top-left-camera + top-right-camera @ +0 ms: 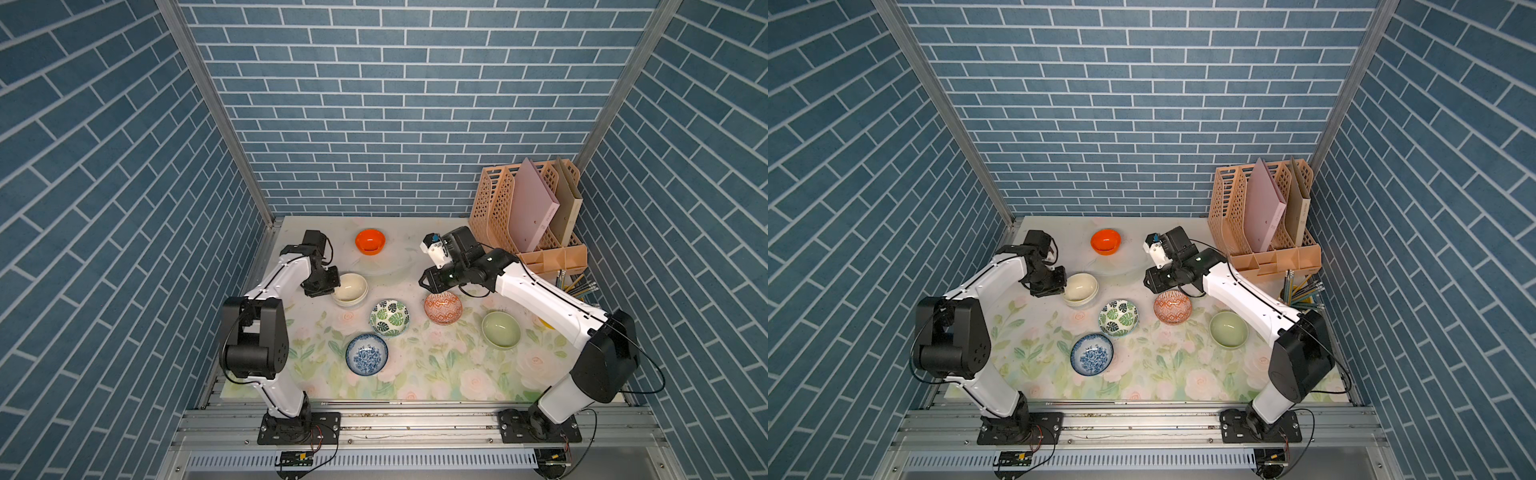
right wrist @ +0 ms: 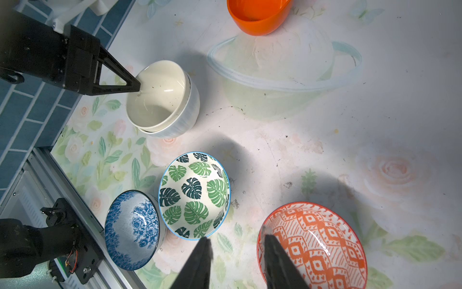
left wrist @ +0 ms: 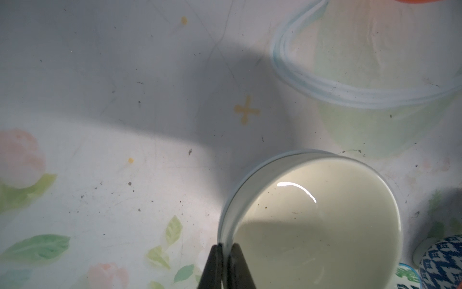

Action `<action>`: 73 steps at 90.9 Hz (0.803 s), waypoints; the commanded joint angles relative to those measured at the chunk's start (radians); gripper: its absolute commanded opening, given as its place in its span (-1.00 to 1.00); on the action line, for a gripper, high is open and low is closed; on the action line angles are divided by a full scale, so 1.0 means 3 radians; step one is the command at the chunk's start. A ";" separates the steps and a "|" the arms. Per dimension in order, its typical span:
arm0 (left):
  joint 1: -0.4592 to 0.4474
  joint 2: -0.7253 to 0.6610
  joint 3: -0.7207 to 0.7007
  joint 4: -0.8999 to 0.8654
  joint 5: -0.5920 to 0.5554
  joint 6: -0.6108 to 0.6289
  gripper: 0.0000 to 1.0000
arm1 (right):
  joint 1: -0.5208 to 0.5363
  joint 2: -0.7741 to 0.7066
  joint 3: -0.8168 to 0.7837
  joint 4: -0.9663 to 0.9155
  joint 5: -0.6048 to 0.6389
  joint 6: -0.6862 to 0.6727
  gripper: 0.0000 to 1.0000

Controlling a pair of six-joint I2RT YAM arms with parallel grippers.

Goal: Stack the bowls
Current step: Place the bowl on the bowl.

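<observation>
A cream bowl (image 1: 351,287) (image 2: 160,95) (image 3: 312,225) lies tilted inside a white ribbed bowl (image 2: 186,115) at the left rear of the mat. My left gripper (image 3: 226,246) (image 1: 332,289) is shut on the cream bowl's near-left rim. The right gripper (image 2: 236,236) (image 1: 424,282) hangs open, one finger over the rim of the orange-red patterned bowl (image 2: 315,247) (image 1: 443,307), gripping nothing. The leaf-print bowl (image 1: 390,317), blue floral bowl (image 1: 367,355), pale green bowl (image 1: 501,330) and glossy orange bowl (image 1: 370,241) each stand alone.
A peach file rack (image 1: 528,212) with folders fills the back right corner. A cup of pencils (image 1: 577,286) stands in front of it, partly behind my right arm. The mat carries a flat printed picture of a bowl (image 2: 282,75). Brick-patterned walls close three sides.
</observation>
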 commanded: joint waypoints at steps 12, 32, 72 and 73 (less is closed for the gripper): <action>0.0007 -0.0160 -0.0026 0.0050 0.0142 -0.0029 -1.00 | 0.0010 0.0012 -0.0049 0.0025 -0.0029 -0.0089 -0.21; 0.0007 -0.0247 -0.0173 0.0121 0.0190 -0.0040 -1.00 | 0.0011 -0.0008 -0.0053 0.0021 -0.0027 -0.0089 -0.21; 0.0007 -0.0262 -0.0304 0.0204 0.0242 -0.0036 -1.00 | 0.0018 0.0002 -0.0046 0.0024 -0.0027 -0.0094 -0.21; 0.0007 -0.0262 -0.0304 0.0204 0.0239 -0.0036 -1.00 | 0.0017 0.0003 -0.0049 0.0022 -0.0027 -0.0094 -0.21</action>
